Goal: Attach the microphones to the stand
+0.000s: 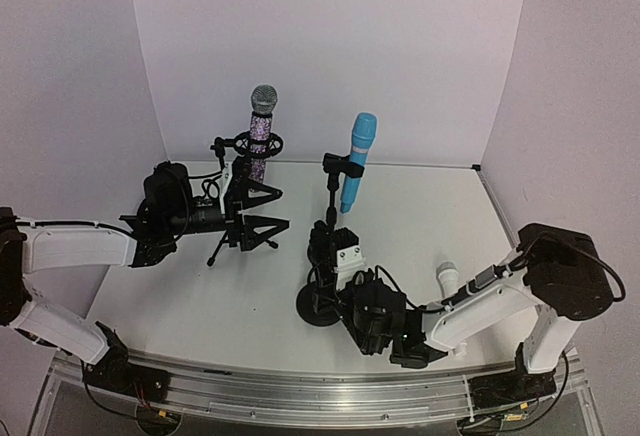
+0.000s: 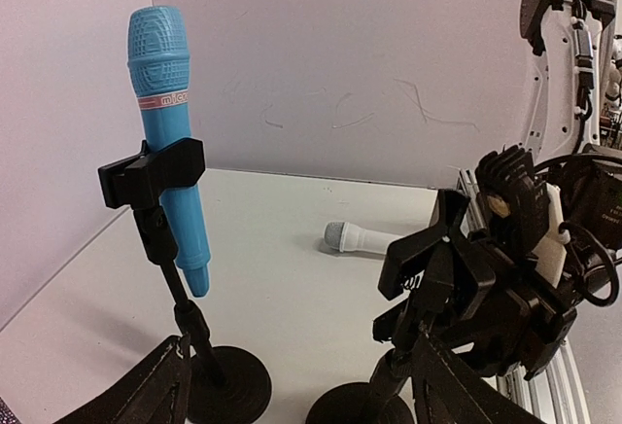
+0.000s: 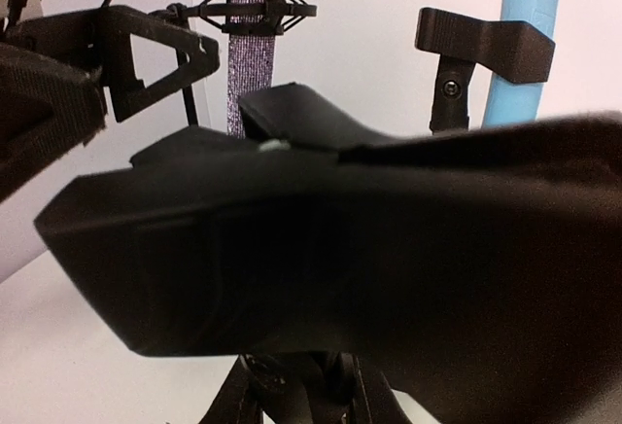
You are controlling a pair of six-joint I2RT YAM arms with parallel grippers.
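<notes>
The glittery purple-silver microphone (image 1: 262,134) stands upright in the shock mount of a tripod stand (image 1: 240,236). The light blue microphone (image 1: 357,160) sits upright in the clip of a round-base stand (image 2: 228,385). The white microphone (image 1: 447,275) lies flat on the table, partly behind my right arm. My left gripper (image 1: 268,210) is open beside the tripod, with nothing between its fingers (image 2: 155,385). My right gripper (image 1: 333,251) is shut on the stem of a second round-base stand (image 2: 355,406). That stand's clip (image 2: 442,244) is empty and fills the right wrist view as a black blur.
White walls close the table at the back and both sides. A metal rail (image 1: 300,396) runs along the near edge. The two round bases stand close together in the table's middle (image 1: 318,306). Cables hang round my right gripper.
</notes>
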